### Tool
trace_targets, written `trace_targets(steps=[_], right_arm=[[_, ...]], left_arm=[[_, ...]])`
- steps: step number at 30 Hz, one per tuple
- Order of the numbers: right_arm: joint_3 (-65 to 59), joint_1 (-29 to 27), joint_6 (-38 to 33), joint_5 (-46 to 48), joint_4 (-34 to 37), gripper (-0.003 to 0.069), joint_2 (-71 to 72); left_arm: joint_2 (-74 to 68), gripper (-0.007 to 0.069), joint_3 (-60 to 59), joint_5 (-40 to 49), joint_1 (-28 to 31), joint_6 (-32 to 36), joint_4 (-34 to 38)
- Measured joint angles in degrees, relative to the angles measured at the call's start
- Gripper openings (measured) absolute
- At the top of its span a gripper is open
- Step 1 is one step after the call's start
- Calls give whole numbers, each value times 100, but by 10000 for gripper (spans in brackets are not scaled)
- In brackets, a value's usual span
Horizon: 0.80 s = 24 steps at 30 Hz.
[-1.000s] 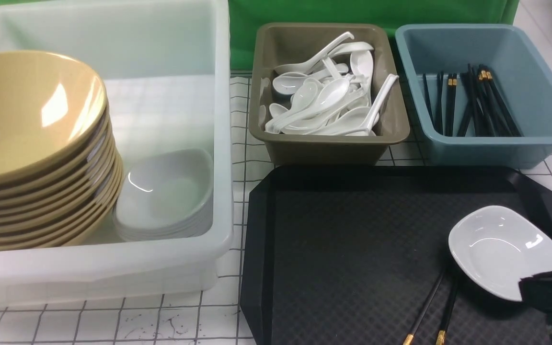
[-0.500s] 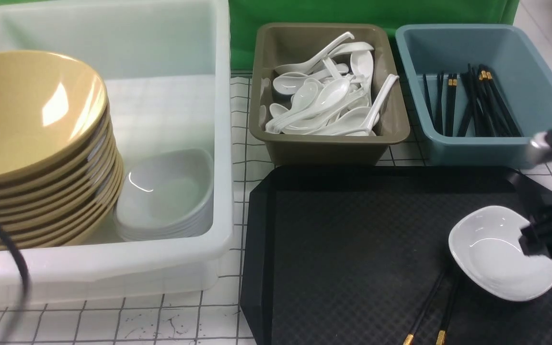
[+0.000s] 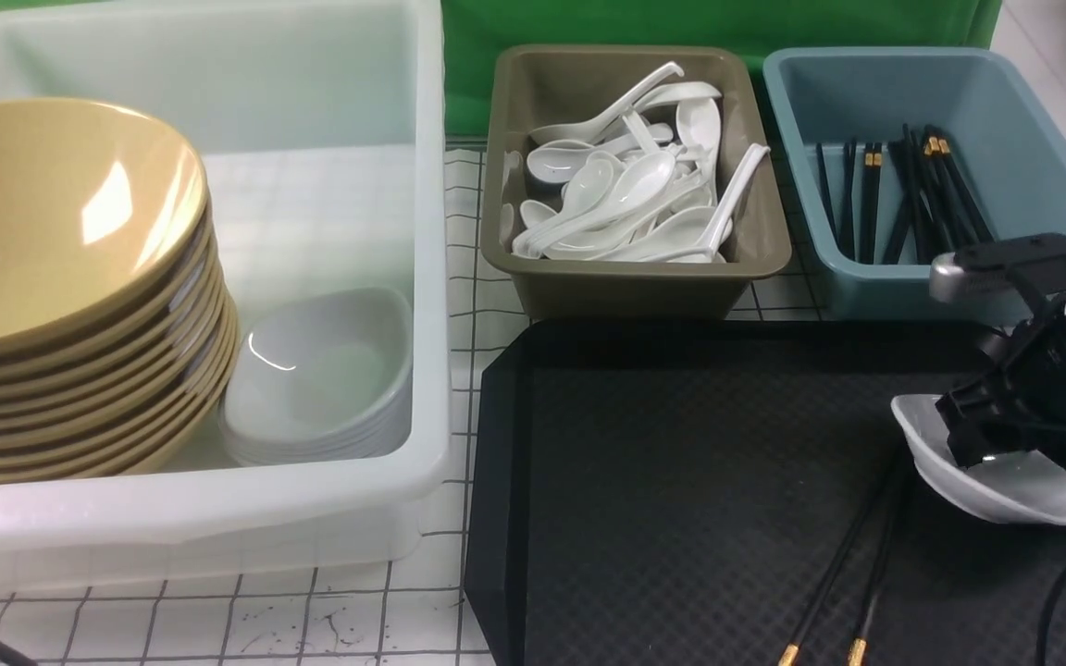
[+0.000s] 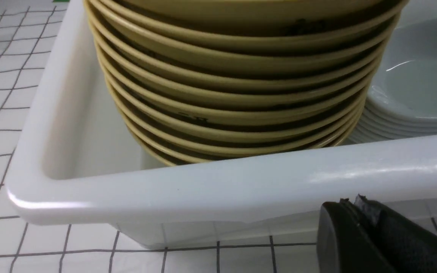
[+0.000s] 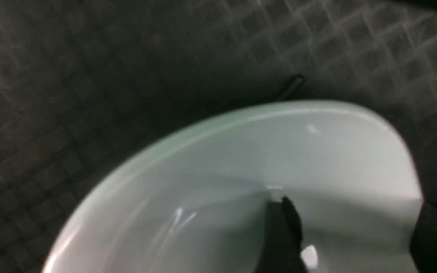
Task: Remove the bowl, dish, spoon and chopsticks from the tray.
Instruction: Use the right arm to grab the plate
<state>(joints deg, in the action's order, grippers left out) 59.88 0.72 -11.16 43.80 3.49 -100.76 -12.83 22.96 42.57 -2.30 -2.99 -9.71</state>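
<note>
I reckoned half done: only the dish [image 3: 1023,492] and chopsticks [image 3: 852,573] lay on the tray [image 3: 681,462], my right gripper [image 3: 991,446] spread astride the dish's rim, left gripper [image 4: 355,218] clenched empty.

No legible text, label, brand name, number or sign appears in any view. In the left wrist view, small dark marks on the outer walls of the stacked yellow bowls [image 4: 241,94] are too blurred to be read as characters.
</note>
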Motion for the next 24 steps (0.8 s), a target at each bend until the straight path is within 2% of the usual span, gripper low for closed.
trace_targets(steps=[3, 7, 12, 18, 22, 24], right_arm=[[-37, 0, 45, 314, 6, 421, -26], [-62, 0, 109, 482, 20, 405, 276], [-62, 0, 126, 546, 25, 466, 749], [-246, 0, 126, 554, -9, 546, 592], [-305, 0, 61, 540, -15, 553, 217], [-305, 0, -12, 565, 92, 526, 72]], left_arm=[[0, -13, -19, -91, 0, -93, -104], [0, -13, -73, -187, 0, -184, -179], [0, -13, -229, -463, 0, -333, -185], [28, -13, -248, -504, 0, -402, -158], [155, -13, -270, -531, 0, -416, -122], [219, -13, -275, -547, 0, -416, -117]])
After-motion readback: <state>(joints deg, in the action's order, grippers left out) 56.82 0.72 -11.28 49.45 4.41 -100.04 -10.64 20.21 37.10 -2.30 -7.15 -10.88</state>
